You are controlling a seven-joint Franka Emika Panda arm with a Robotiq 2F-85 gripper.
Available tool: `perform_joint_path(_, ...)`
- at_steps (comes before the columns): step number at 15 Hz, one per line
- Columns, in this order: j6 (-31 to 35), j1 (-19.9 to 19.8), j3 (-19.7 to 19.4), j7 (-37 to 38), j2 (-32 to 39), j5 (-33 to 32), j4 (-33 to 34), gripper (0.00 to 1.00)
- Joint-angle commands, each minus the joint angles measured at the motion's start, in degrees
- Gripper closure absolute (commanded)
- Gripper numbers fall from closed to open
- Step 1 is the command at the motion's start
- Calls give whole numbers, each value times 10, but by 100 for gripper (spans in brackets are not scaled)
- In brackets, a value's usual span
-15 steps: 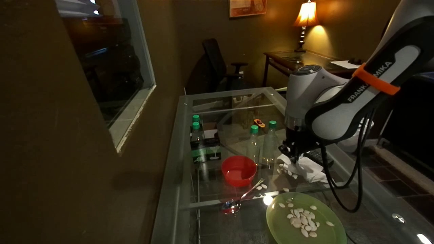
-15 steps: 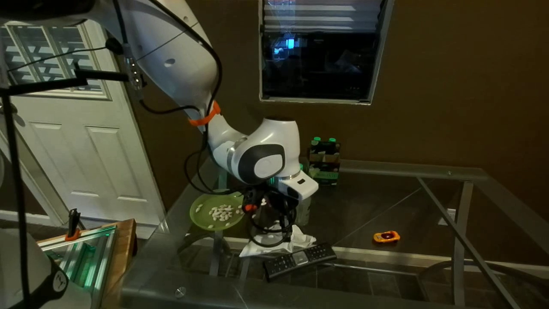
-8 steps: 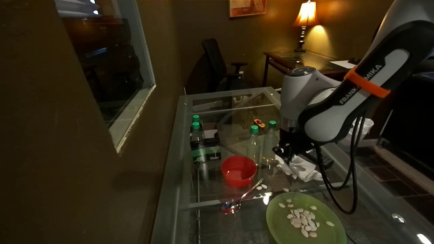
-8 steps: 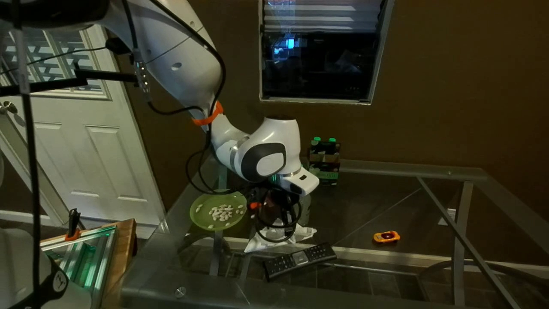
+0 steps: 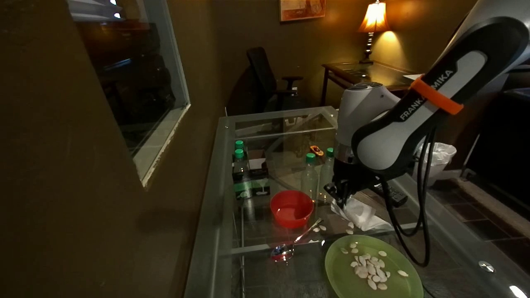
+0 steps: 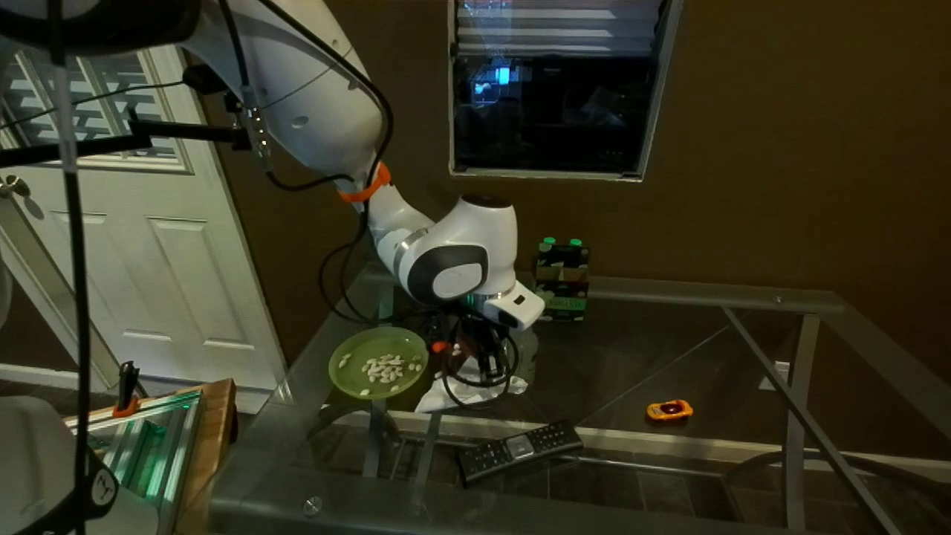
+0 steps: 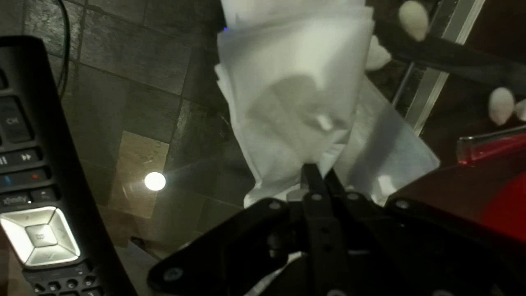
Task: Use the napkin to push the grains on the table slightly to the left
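My gripper (image 7: pixel 322 174) is shut on the white napkin (image 7: pixel 287 102), pinching a fold between its fingertips. In both exterior views the gripper (image 5: pixel 341 202) (image 6: pixel 490 368) is low over the glass table (image 5: pixel 205 236), and the napkin (image 5: pixel 362 215) (image 6: pixel 464 395) spreads on the glass below it. Loose pale grains (image 5: pixel 350 224) lie at the napkin's edge near the green plate. In the wrist view one grain (image 7: pixel 377 54) touches the napkin's edge and another grain (image 7: pixel 414 19) lies just apart. More grains (image 7: pixel 501 106) lie near the clear utensil. Any grains under the napkin are hidden.
A red bowl (image 5: pixel 292 209) and two green-capped bottles (image 5: pixel 309 182) (image 5: pixel 326 178) stand close to the gripper. A green plate (image 5: pixel 341 275) holds several pale pieces. A clear utensil (image 5: pixel 307 232), black remote (image 6: pixel 520 449), bottle carrier (image 6: pixel 562 293) and orange toy car (image 6: pixel 669 410) are around.
The gripper has dragged the napkin away from the remote, toward the bowl and bottles. Several grains seen beside the napkin before are now mostly covered; one shows nearer the plate.
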Motion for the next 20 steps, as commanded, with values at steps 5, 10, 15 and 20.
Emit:
perform_joint_path(5, -57, -40, 79, -119, 26, 98, 28, 99)
perform_joint_path(10, -51, -21, 56, -97, 2, 86, 16, 98)
perform_joint_path(15, -33, -30, 69, -111, 12, 103, 18, 99)
perform_joint_path(20, -15, -40, 108, -148, 34, 138, 32, 99)
